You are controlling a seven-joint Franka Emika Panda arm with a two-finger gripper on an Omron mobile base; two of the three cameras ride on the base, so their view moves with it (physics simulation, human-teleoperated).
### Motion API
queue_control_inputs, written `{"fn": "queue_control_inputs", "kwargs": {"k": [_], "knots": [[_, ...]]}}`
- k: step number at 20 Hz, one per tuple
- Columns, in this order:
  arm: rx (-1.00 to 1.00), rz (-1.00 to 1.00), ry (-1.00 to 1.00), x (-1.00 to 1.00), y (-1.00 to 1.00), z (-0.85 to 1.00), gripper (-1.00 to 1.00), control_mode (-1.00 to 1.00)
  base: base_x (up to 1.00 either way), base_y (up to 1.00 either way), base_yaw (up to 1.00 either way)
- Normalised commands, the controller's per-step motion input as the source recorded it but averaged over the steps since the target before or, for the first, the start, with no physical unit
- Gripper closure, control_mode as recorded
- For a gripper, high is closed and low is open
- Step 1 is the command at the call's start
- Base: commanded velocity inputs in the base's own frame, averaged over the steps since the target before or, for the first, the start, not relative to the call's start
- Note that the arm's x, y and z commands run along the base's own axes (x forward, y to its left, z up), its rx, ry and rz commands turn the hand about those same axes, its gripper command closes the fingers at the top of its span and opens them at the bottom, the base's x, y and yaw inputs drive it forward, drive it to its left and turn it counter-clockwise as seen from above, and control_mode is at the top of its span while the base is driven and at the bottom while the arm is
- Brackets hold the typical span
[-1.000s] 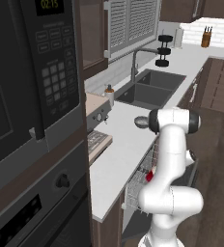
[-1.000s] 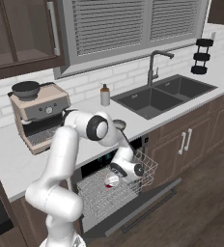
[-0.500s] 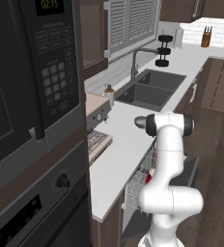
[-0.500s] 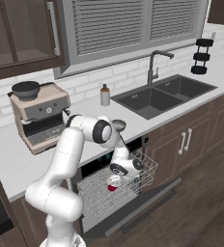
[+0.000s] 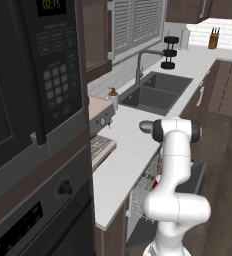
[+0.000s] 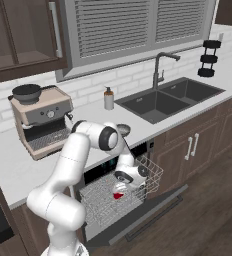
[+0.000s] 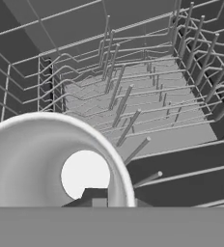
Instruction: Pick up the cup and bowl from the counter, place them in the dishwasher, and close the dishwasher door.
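The white arm rises from its base, bends at a dark-jointed elbow level with the counter edge, then folds steeply down. Its wrist points downward, and the gripper (image 6: 119, 192) hangs low beneath it, the hand tilted slightly toward the base. Its fingers are closed on the red cup (image 6: 118, 195), whose white rim faces up at the hand.

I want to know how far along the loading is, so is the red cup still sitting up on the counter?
No, in the right base view the cup is down over the dishwasher's pulled-out wire rack, at the gripper.
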Motion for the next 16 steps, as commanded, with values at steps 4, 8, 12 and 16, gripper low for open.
{"fn": "queue_control_inputs", "kwargs": {"k": [4,8,12,16], "knots": [[0.0,0.0,0.0,0.0,0.11,-0.04,-1.0,-1.0,0.0,0.0,0.0],[0.0,0.0,0.0,0.0,0.03,0.0,-1.0,-1.0,0.0,0.0,0.0],[0.0,0.0,0.0,0.0,0.01,0.0,-1.0,-1.0,0.0,0.0,0.0],[-0.06,0.0,0.0,-0.08,0.0,0.34,-1.0,-1.0,0.0,0.0,0.0]]}}
